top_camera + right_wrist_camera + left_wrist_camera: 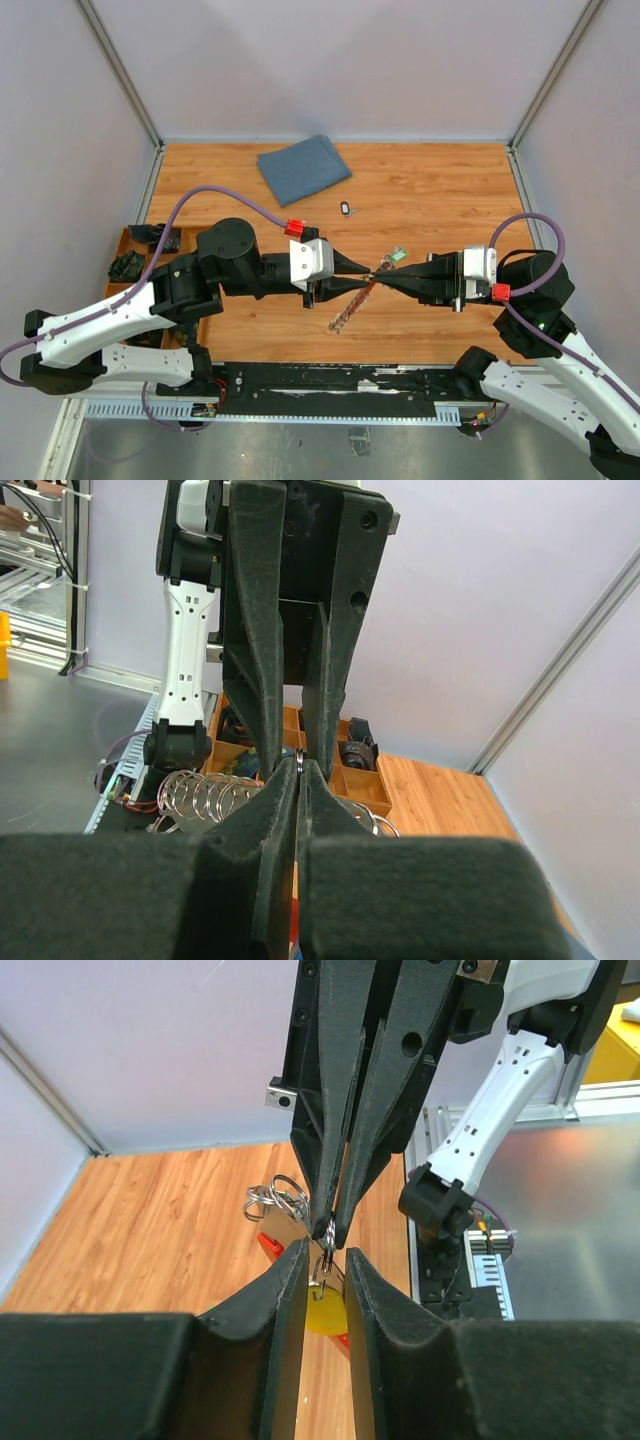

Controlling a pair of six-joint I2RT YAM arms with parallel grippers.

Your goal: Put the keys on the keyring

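Note:
My two grippers meet tip to tip over the middle of the table. My right gripper (388, 272) (300, 770) is shut on a thin silver ring (326, 1245), and the yellow key (324, 1312) hangs from it. My left gripper (370, 270) (326, 1255) stands with a narrow gap round that ring and touches nothing that I can see. The red keyring loop (366, 289) (268, 1244) lies just under the tips. Its silvery chain (342, 315) (205, 795) trails toward the near edge. A tiny key (345, 208) lies alone farther back; its colour is unclear.
A blue folded cloth (303, 167) lies at the back. A wooden compartment tray (140, 262) with dark parts stands at the left edge. A small green piece (398, 255) lies beside the right fingertips. Grey walls enclose the table on three sides.

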